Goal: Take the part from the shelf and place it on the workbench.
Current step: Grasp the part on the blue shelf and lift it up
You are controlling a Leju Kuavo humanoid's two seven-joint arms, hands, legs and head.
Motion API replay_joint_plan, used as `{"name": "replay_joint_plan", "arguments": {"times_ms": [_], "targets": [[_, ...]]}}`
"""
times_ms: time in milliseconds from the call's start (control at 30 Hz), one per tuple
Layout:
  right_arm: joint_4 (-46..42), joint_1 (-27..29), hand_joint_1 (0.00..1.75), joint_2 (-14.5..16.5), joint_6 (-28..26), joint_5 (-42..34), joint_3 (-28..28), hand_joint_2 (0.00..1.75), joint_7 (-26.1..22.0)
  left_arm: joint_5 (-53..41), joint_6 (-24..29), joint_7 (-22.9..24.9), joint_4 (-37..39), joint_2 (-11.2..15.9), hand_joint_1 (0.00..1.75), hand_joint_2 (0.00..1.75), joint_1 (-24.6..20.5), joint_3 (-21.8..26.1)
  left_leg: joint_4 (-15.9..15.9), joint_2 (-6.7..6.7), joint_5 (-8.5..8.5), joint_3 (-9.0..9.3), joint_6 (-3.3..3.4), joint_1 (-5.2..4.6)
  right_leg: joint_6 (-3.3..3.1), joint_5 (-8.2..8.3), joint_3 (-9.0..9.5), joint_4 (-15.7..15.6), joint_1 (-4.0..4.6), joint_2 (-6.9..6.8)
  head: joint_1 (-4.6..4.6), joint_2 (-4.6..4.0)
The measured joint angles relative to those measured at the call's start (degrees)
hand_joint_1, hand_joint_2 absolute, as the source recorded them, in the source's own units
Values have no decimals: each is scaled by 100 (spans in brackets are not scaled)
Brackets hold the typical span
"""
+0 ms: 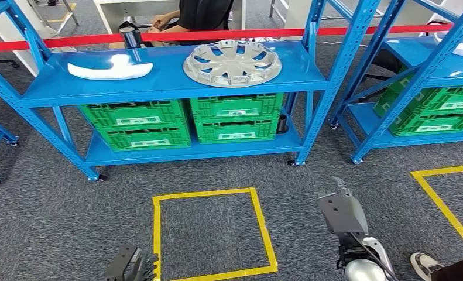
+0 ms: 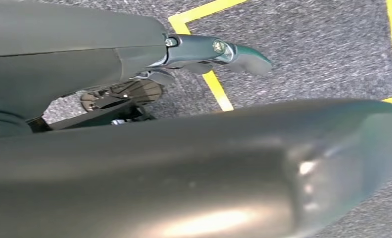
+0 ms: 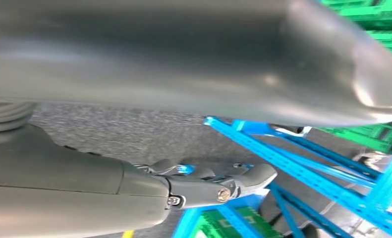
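The right robot hand (image 1: 341, 209), lower right of the head view, holds nothing, fingers extended. The left robot hand (image 1: 130, 266), at the bottom edge, is also empty, fingers apart. Above them lies a yellow floor square (image 1: 156, 234). On the blue shelf (image 1: 170, 82), upper centre, rests the hubcap (image 1: 232, 62), with a white part (image 1: 110, 69) to its left.

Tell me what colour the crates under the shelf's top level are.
The crates are green with pale labels, seen best in the head view.
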Motion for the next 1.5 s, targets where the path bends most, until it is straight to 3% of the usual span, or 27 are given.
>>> {"name": "replay_joint_plan", "arguments": {"times_ms": [67,100,233,300,367,400,433,467,533,567,633,733,800,867,900,933,967,1033,1100,1267,1333,1400,1433,1467,1500], "targets": [[-35,-5,0,0,0,8,-7,0,-11,-1,-2,-1,1,-2,0,0,-5,2,50,-12,-66,26,-67,-10,-24,263,293,-652,-4,-2,-3,0],[-51,-3,0,0,-1,24,-8,0,-12,-2,-3,-1,1,-2,0,0,-8,3,62,-16,-89,29,-100,-20,-60,283,357,-798,0,3,-5,0],[-148,16,0,0,-34,215,-8,0,6,-59,-52,-7,-2,1,0,0,-19,4,121,-18,-162,21,-222,-13,-244,246,381,-842,6,16,-14,0],[-215,25,0,0,-50,301,-8,0,25,-83,-90,-22,-2,3,0,0,-22,4,591,-15,-408,-194,-276,0,-299,233,411,-852,-8,9,-23,1],[-255,43,0,0,-55,346,-8,0,54,-87,-108,-37,-1,2,0,0,-14,4,1360,-14,-720,-596,-307,7,-333,208,435,-852,0,3,-28,1],[-266,57,0,0,-55,357,-8,0,68,-87,-112,-43,1,1,0,0,-7,4,1619,-14,-764,-750,-308,8,-342,195,450,-852,5,4,-28,2],[-275,69,0,0,-56,362,-8,0,77,-86,-113,-51,2,1,0,0,-1,4,1681,-14,-701,-814,-299,7,-346,181,468,-852,10,9,-28,1],[-288,77,0,0,-57,367,-8,0,82,-81,-114,-61,2,1,0,0,2,4,1510,-14,-528,-765,-278,5,-345,167,493,-852,14,15,-28,0],[-317,74,0,0,-58,384,-8,0,84,-64,-114,-84,4,8,0,0,2,8,762,-16,-97,-453,-203,-17,-326,130,552,-853,23,26,-28,0],[-328,65,0,0,-58,396,-8,0,86,-56,-114,-93,5,14,0,0,-1,13,419,-16,32,-306,-168,-35,-304,112,569,-852,29,30,-28,0],[-338,44,0,0,-52,413,-8,0,93,-48,-114,-104,9,25,0,0,1,28,120,-18,69,-188,-124,-75,-238,95,574,-864,28,29,-28,0],[-352,1,0,3,-36,427,-6,0,96,-36,-114,-123,9,24,0,0,26,47,18,-21,96,-142,-55,-58,-130,76,587,-869,20,21,-26,0],[-362,-30,0,4,-34,431,-6,0,96,-33,-114,-135,9,22,0,0,32,52,-54,-15,121,-80,1,-23,-89,-113,438,-535,29,11,-23,1],[-363,-45,0,4,-34,437,-6,0,97,-33,-114,-152,10,13,0,0,38,55,-60,-6,106,-61,35,-27,-66,-428,57,172,31,7,-22,1],[-363,-46,0,4,-33,442,-6,0,98,-33,-114,-160,10,8,0,0,44,55,-57,-4,95,-54,41,-27,-55,-510,-125,473,29,6,-21,1],[-363,-45,0,4,-28,445,-6,0,98,-34,-114,-167,11,5,0,0,49,55,-54,-4,80,-43,40,-26,-45,-487,-232,611,25,6,-21,0],[-363,-46,0,4,-24,448,-6,0,98,-35,-114,-171,11,4,0,0,53,55,-49,-6,63,-25,31,-21,-36,-350,-227,527,20,4,-20,0],[-363,-49,0,4,-15,448,-5,0,98,-38,-115,-173,10,1,0,0,55,55,-20,-14,7,24,-9,-8,-21,74,69,-164,-1,-7,-20,-1],[-366,-55,0,4,-13,449,-4,0,97,-43,-117,-174,11,2,0,0,52,55,30,-27,-61,43,-75,-22,-64,281,331,-737,-2,-2,-21,0],[-395,-56,0,4,-9,447,-4,0,97,-46,-120,-179,10,8,0,0,50,55,150,-28,-193,24,-228,-23,-269,256,406,-865,4,14,-31,-1],[-430,-54,0,4,-6,445,-4,0,96,-49,-123,-180,10,9,0,0,53,55,696,-23,-475,-227,-281,-9,-318,239,437,-873,-8,6,-39,1],[-447,-51,0,4,-1,434,-4,0,98,-51,-126,-180,13,8,0,0,68,55,1440,-22,-755,-627,-310,1,-344,216,455,-872,-3,2,-42,1],[-455,-45,0,4,6,425,-4,0,99,-52,-128,-180,14,8,0,0,78,55,1637,-22,-765,-758,-310,2,-348,204,466,-872,-1,5,-42,0],[-468,-35,0,4,13,417,-4,0,101,-54,-129,-180,15,7,0,0,86,55,1617,-22,-660,-785,-299,1,-347,191,484,-872,2,11,-42,0],[-490,-25,0,4,23,413,-4,0,104,-55,-131,-182,16,8,0,0,89,55,1367,-22,-453,-697,-275,-1,-341,175,510,-872,4,17,-42,0]]}}
